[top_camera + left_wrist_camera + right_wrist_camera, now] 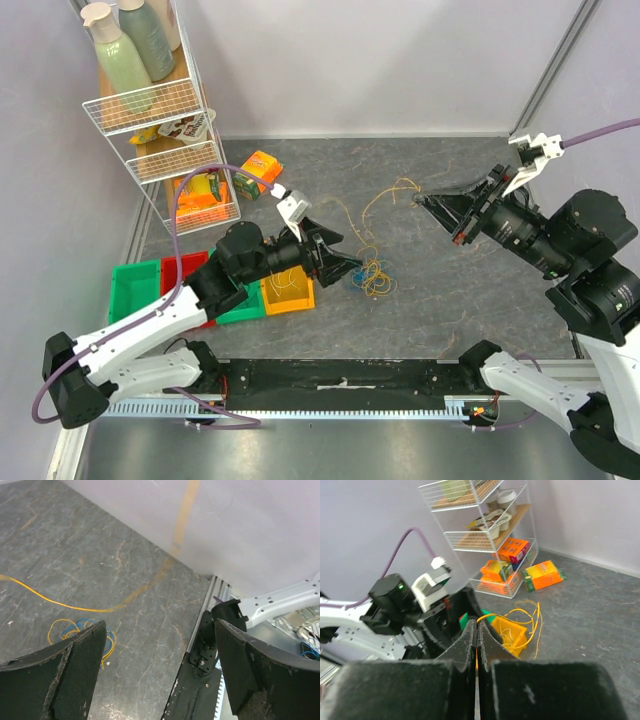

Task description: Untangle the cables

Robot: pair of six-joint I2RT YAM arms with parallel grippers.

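Observation:
The cables lie as a small bunch (375,277) of yellow, orange and blue loops on the grey floor mat; it also shows in the left wrist view (75,630), partly hidden behind a finger. My left gripper (350,262) is open and empty, just left of the bunch; its jaws (160,630) stand wide apart. My right gripper (421,200) is shut on a yellow cable (385,195) that trails from it toward the bunch. In the right wrist view the shut gripper (477,626) pinches that yellow cable (512,612).
A white wire rack (150,110) with bottles and boxes stands at the back left. An orange box (262,168) lies on the mat beside it. Green (135,290), red and yellow (288,295) bins sit under my left arm. Walls close the back and sides.

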